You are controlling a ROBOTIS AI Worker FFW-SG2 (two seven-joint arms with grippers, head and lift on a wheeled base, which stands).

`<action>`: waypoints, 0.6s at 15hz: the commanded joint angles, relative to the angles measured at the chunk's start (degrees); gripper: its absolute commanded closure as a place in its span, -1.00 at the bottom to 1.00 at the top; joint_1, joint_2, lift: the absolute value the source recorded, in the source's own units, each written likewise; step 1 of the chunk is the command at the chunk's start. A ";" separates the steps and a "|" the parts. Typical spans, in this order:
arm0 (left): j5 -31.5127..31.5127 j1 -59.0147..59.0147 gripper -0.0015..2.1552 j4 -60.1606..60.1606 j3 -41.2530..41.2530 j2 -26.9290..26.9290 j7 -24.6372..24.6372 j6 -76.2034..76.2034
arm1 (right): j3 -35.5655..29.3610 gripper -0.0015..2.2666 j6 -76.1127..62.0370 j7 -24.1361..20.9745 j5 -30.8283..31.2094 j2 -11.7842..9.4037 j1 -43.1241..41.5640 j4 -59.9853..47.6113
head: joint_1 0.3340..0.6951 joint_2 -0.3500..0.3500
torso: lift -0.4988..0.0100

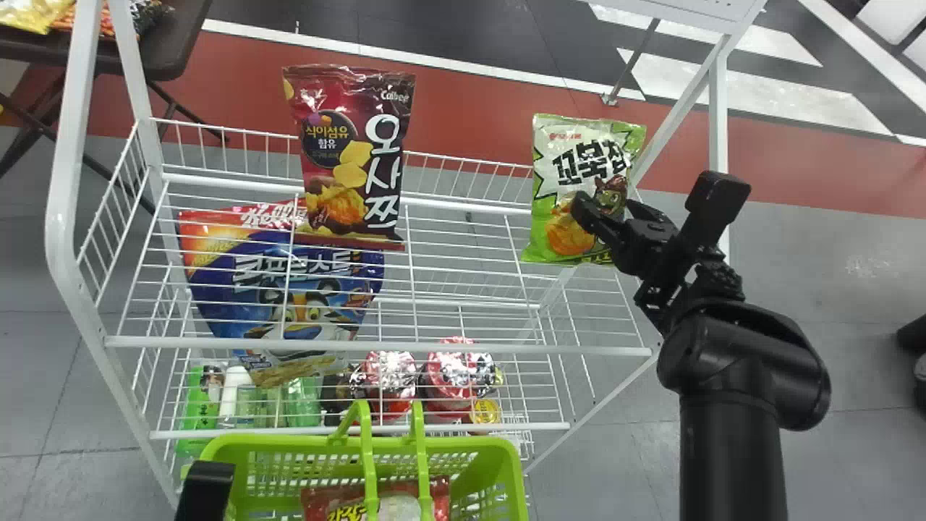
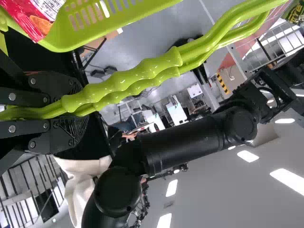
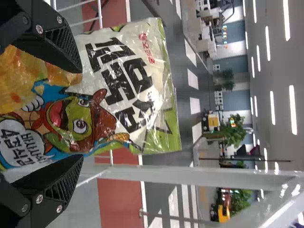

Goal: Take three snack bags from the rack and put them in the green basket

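Two handles (image 2: 133, 80) of the green basket (image 1: 282, 441) were clenched together in the left claw (image 2: 78, 110), presumably to steady it beneath the rack (image 1: 376, 347) with its mouth toward whatever came off the wires. One red packet (image 1: 394, 506) lay inside, so two more bags seemed to be needed. The right claw (image 3: 80, 114) was released, its fingers spread wide across the lower face of the green snack bag (image 1: 557, 181), at the right end of the upper shelf; that stance suited a squeeze from both sides (a puffy bag like that would probably give before it slid). Whether the bag's bottom rested on the wires, I could not tell. The rack's white post (image 1: 718, 137) rose close beside the claw, and the shelf's front rail ran between bag and basket, so a lift before moving across looked wise. Toward the left of the same shelf stood a dark red bag (image 1: 347, 166), a likely next pick, with a blue cereal bag (image 1: 311, 289) behind the wires lower down. Foil-topped cups (image 1: 452, 365) sat below, near the basket's handles, where a low swing might have caught.
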 commanded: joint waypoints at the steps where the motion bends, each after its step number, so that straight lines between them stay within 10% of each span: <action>1: -0.22 -0.01 0.58 0.07 -0.20 -0.19 0.11 0.02 | 0.35 -0.45 0.11 0.80 -0.07 -1.12 -1.04 2.03 | 1.00 -1.00 | 0.93; 3: -0.31 -0.10 0.58 0.25 -0.29 -0.27 0.11 -0.16 | 0.26 0.86 0.28 0.89 -0.07 -1.20 -0.86 2.29 | 1.00 -1.00 | 0.93; 9: -0.13 0.16 0.58 0.07 -0.20 0.16 -0.33 -0.16 | -1.50 0.91 4.68 1.68 -3.06 -1.12 8.02 -11.16 | 1.00 -1.00 | 0.93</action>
